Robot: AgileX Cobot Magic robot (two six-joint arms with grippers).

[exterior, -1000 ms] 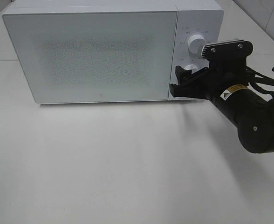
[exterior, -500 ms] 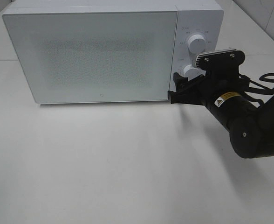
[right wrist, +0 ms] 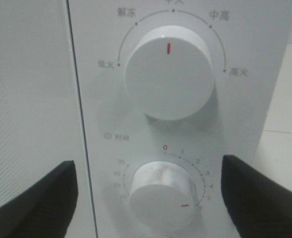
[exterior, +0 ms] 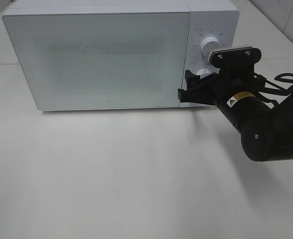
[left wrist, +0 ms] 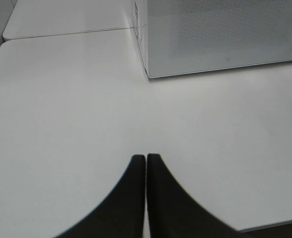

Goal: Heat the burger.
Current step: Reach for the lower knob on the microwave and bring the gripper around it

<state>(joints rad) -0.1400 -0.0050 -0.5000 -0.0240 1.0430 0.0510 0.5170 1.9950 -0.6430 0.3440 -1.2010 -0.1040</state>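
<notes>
Burger unseen; microwave [exterior: 96, 55] closed.

high camera faces the microwave [exterior: 96, 55] front — both wrist cameras share it, nearer

Right hand [right wrist: 148, 191] spread wide; left hand [left wrist: 146, 166] pinched fully closed.

The microwave [exterior: 106, 94] looks matt white plastic, its upper dial [right wrist: 169, 74] smooth.
</notes>
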